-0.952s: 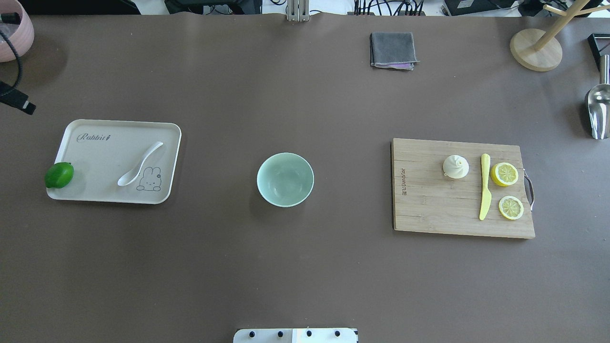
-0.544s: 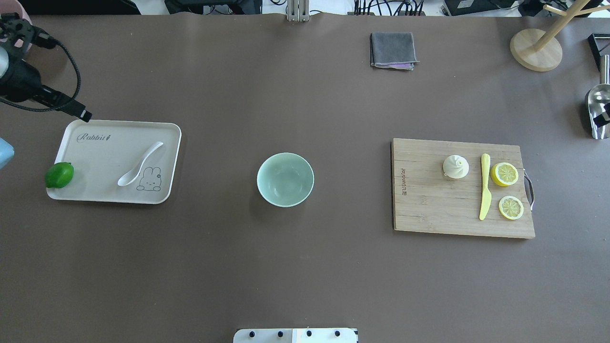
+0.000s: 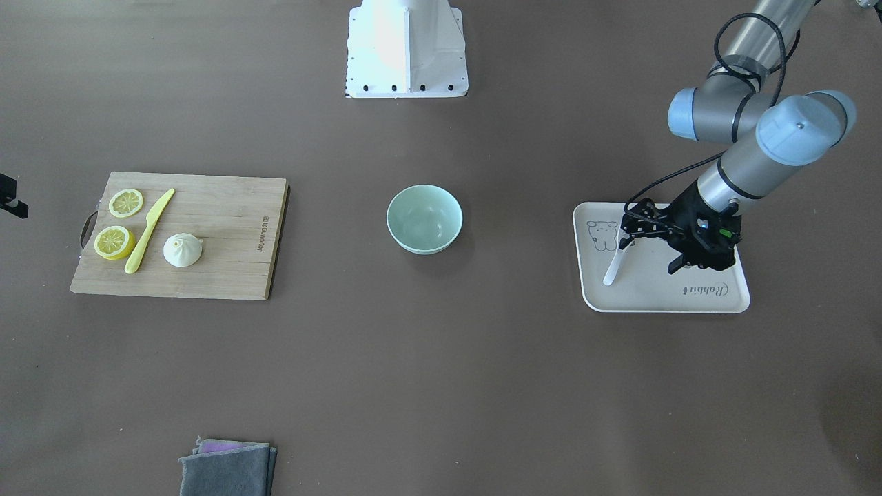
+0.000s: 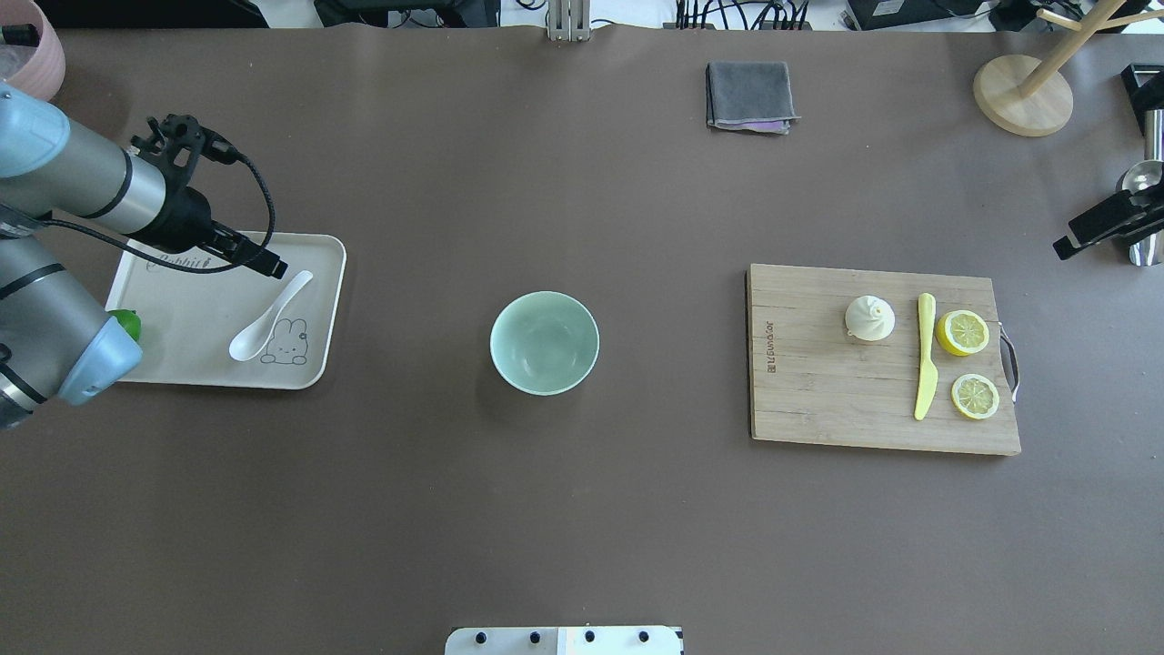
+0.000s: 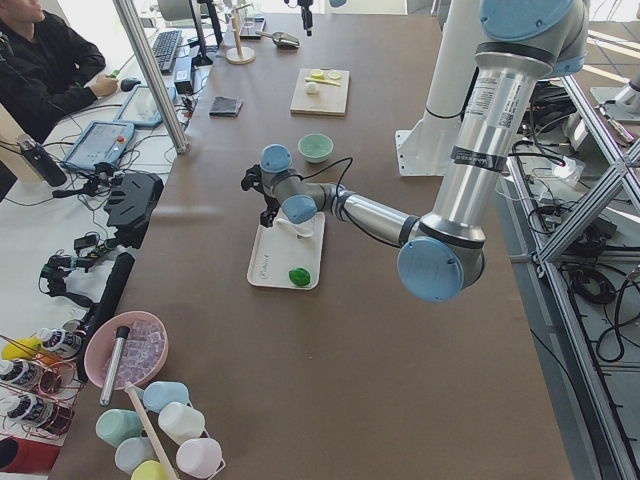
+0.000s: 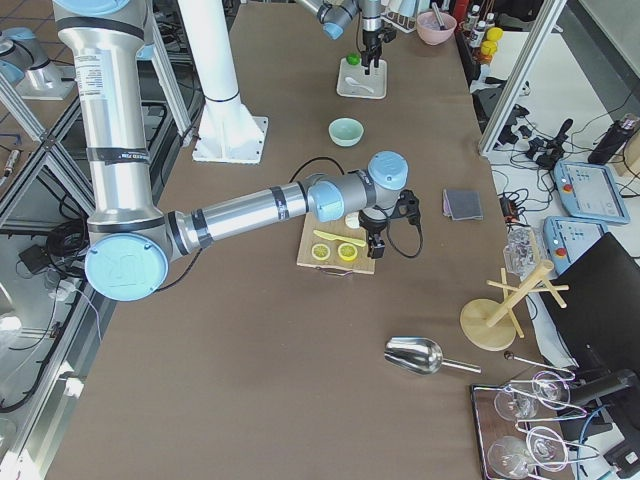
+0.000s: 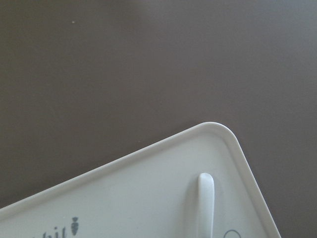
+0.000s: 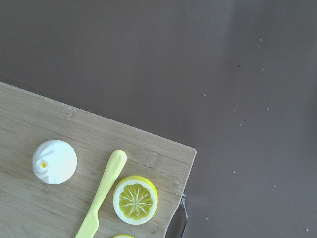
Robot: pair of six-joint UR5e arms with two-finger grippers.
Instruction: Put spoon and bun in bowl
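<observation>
Even, diffuse light from above leaves only a faint, soft-edged shadow on the table (image 4: 546, 509) around the bowl (image 4: 544, 342), a pale sheen inside the bowl, the white robot base (image 3: 406, 48) beyond the bowl blown out, and the left wrist view slightly soft.

I see the left arm bent at the elbow, left gripper (image 4: 261, 262) tipped downward — right gripper (image 4: 1094, 231) hovering out wide.

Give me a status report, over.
Left gripper over cream tray, right gripper near wooden board; left jaws open, right jaws unclear. Glossy white soup spoon on tray, pleated white bun on board. Mint-green bowl empty.
</observation>
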